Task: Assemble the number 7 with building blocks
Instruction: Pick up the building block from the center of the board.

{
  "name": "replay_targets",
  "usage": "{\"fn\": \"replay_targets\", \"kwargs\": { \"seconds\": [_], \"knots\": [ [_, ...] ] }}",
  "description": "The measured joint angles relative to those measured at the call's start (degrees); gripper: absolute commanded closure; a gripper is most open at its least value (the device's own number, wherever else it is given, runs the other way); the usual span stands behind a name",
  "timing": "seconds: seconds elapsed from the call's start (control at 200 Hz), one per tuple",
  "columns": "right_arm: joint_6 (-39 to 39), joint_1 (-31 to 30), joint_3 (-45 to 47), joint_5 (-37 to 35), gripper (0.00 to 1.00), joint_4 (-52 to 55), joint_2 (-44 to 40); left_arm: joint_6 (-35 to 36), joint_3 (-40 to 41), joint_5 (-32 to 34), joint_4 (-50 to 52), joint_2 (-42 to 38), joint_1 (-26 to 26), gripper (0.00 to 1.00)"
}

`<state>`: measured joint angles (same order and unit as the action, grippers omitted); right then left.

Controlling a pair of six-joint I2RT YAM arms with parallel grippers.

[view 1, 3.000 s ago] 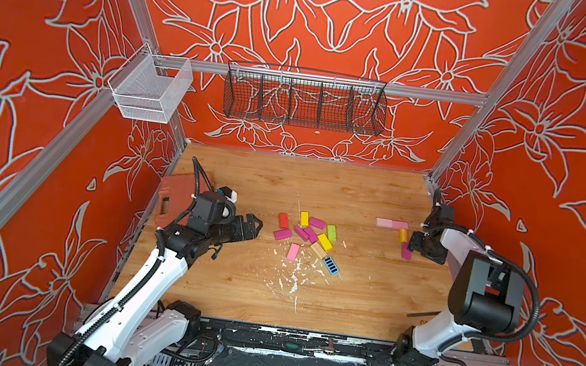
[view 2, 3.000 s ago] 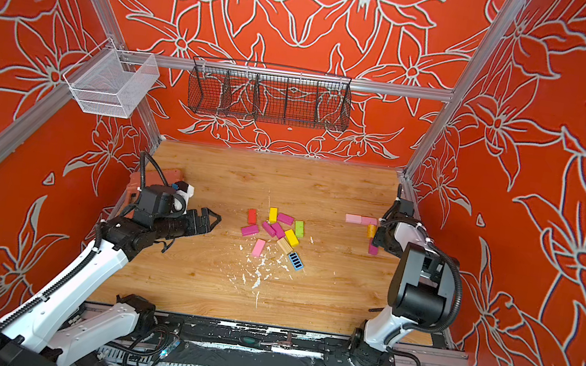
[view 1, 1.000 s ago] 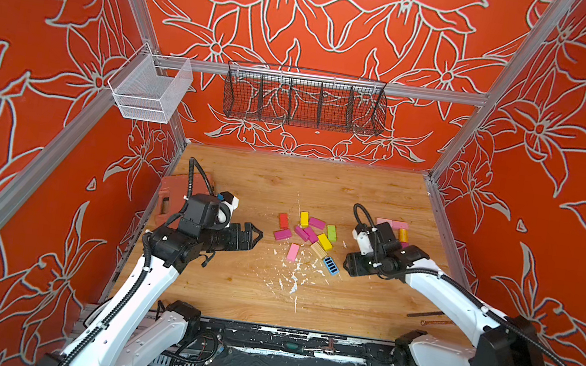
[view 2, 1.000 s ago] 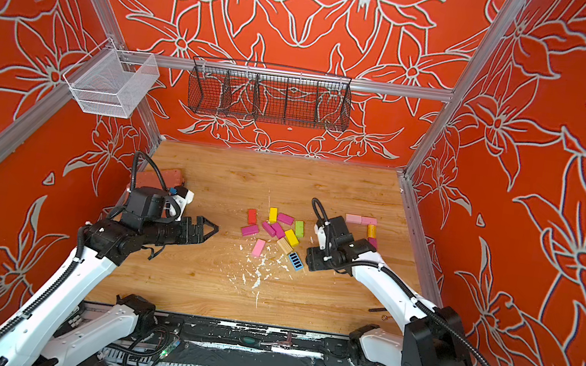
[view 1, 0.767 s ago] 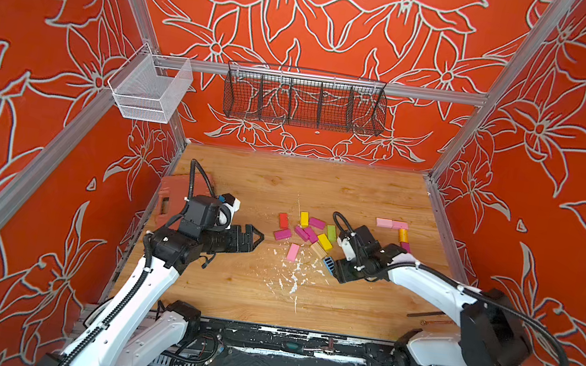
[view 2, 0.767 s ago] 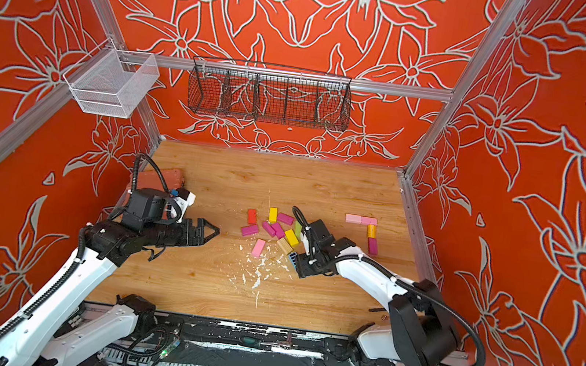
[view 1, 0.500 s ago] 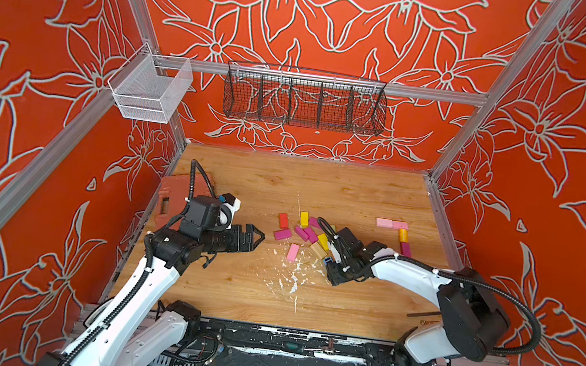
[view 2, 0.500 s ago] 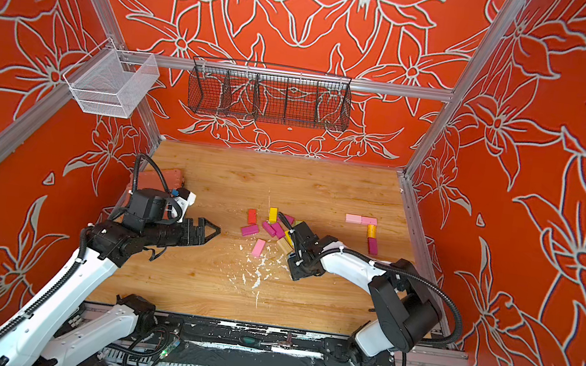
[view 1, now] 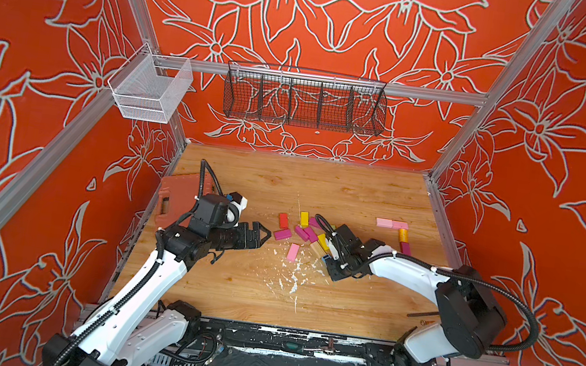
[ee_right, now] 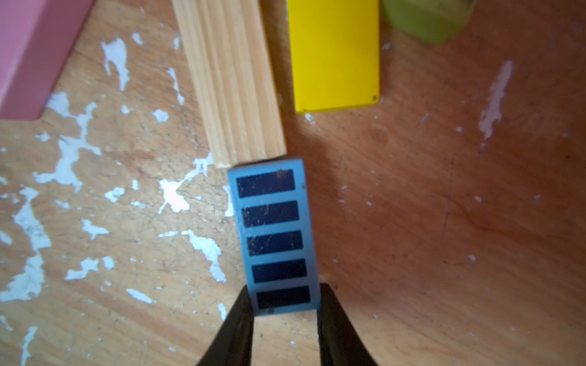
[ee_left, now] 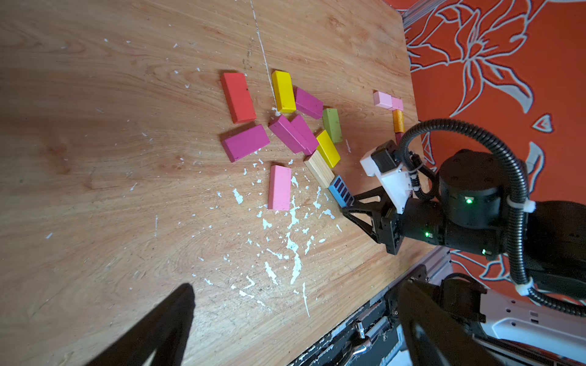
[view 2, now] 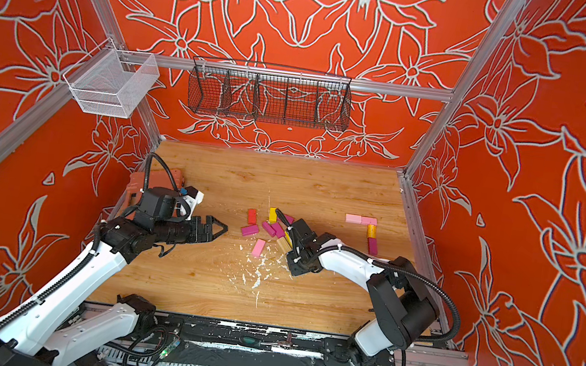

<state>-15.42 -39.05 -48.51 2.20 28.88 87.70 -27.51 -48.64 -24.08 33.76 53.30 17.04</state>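
In the right wrist view my right gripper (ee_right: pixel 285 296) is shut on the near end of the striped blue block (ee_right: pixel 272 234), one finger against each long side. The block lies flat on the table, its far end against a bare wood block (ee_right: pixel 234 82). Both top views show this gripper (view 1: pixel 327 261) (view 2: pixel 291 258) low at the pile's right edge. Loose building blocks lie there: red (view 1: pixel 283 220), yellow (view 1: pixel 303 218), magenta (view 1: pixel 282 234), pink (view 1: pixel 293 251). The number 7 (view 1: pixel 398 230) is pink, orange and magenta blocks at the right. My left gripper (view 1: pixel 263 234) (ee_left: pixel 296 286) hangs open left of the pile.
A red-brown tool case (view 1: pixel 175 201) lies by the left wall behind my left arm. White flecks (view 1: pixel 290 279) spot the wood in front of the pile. A black wire basket (view 1: pixel 304 101) and a white mesh basket (view 1: pixel 150 90) hang on the rail above the table.
My right arm swung left from the pink and orange figure to the pile, came down, and its jaws closed onto the striped blue block. The left arm barely moved.
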Motion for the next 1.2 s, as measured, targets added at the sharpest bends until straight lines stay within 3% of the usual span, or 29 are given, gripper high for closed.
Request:
{"fn": "replay_targets", "kwargs": {
  "seconds": [0.245, 0.571, 0.936, 1.201],
  "knots": [
    [0.2, 3.9, 0.0, 9.4, 0.68, -0.6, -11.4, 0.5, 1.4, -0.7, -8.0, 1.7, 7.0, 0.03],
    [-0.8, 5.4, -4.8, 26.8, 0.67, -0.1, -22.9, 5.1, 4.3, -7.7, -24.1, 7.7, 16.2, 0.03],
    [-3.6, 5.6, -6.4, 43.8, 0.67, -2.9, -29.5, 10.3, 5.5, -19.8, -40.2, 9.5, 17.7, 0.00],
    [-4.6, 5.6, -6.3, 49.5, 0.67, -4.8, -29.7, 12.8, 4.6, -25.2, -45.0, 10.8, 18.9, 0.12]
  ]
}}
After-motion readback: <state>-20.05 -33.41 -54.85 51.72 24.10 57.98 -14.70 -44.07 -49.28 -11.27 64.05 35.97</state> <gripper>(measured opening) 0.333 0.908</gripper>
